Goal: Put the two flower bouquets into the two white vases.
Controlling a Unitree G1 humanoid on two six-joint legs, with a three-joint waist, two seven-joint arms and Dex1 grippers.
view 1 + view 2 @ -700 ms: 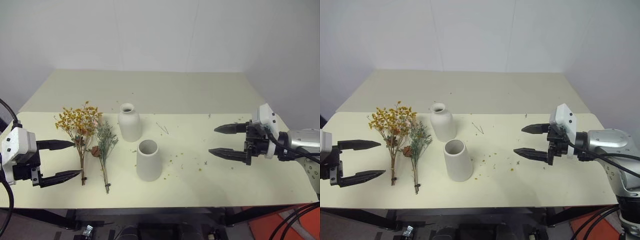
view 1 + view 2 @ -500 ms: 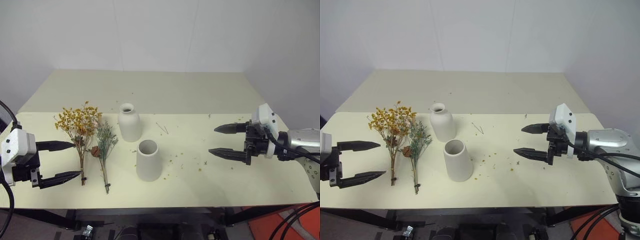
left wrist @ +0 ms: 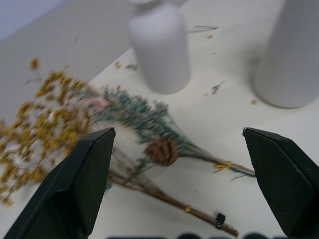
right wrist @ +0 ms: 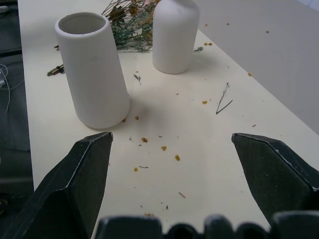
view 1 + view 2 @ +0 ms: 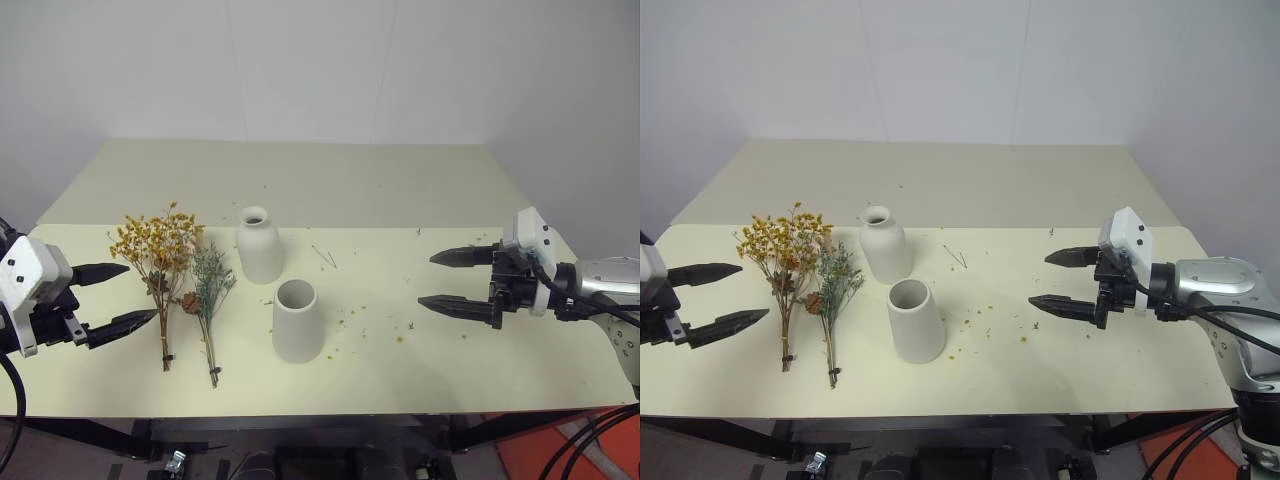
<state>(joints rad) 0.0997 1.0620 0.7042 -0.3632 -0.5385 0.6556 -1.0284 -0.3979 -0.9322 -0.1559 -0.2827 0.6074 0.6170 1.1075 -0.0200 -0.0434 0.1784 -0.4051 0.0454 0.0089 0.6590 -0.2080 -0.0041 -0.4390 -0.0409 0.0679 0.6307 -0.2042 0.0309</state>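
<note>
Head views: both bouquets lay flat on the counter (image 5: 480,370), left of the vases. My left hand (image 5: 112,296) hung wide open, empty, just beside the yellow-orange bouquet (image 5: 158,250). My right hand (image 5: 447,281) was also wide open and empty, well apart from the wide-mouthed vase (image 5: 297,320). I judged the pickup best made low on the stems, near the tie, keeping clear of the grey-green bouquet (image 5: 207,290) alongside.

Left wrist view: the stems crossed between my fingers (image 3: 82,184); blossoms blurred, bottle-shaped vase (image 3: 160,50) cut off at its neck.

Right wrist view: wide-mouthed vase upright, mouth clear; the bouquets were mostly hidden behind both vases.
</note>
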